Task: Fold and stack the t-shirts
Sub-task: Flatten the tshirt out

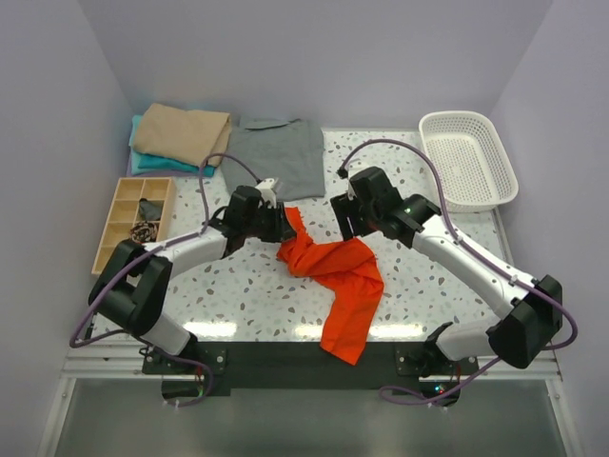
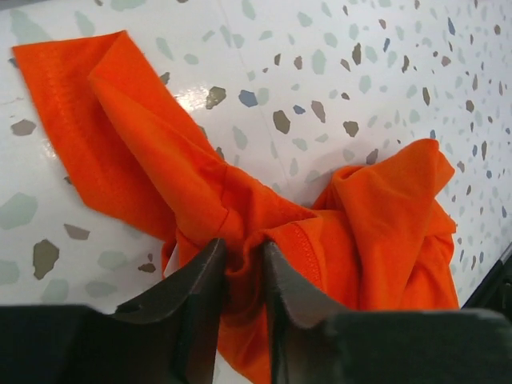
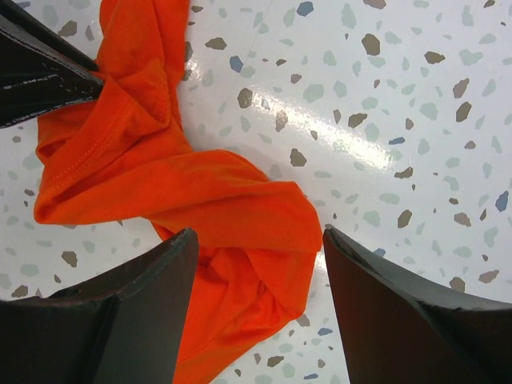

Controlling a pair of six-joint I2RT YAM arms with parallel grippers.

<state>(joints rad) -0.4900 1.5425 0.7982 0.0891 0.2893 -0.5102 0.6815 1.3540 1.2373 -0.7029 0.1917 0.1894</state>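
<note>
The orange-red t-shirt [image 1: 338, 281] lies crumpled across the middle of the speckled table, one end hanging over the near edge. My left gripper [image 1: 278, 227] is shut on a bunched fold of it [image 2: 240, 264] at its upper left end. My right gripper [image 1: 354, 227] is open and empty, its jaws straddling the shirt's right bulge [image 3: 248, 240] well above the cloth. A grey t-shirt [image 1: 278, 152] lies flat at the back centre. A folded tan shirt [image 1: 181, 131] sits on a folded teal one [image 1: 143, 164] at the back left.
A white mesh basket [image 1: 468, 160] stands at the back right. A wooden compartment tray [image 1: 135, 221] with small items sits at the left edge. Grey walls close in the table on three sides.
</note>
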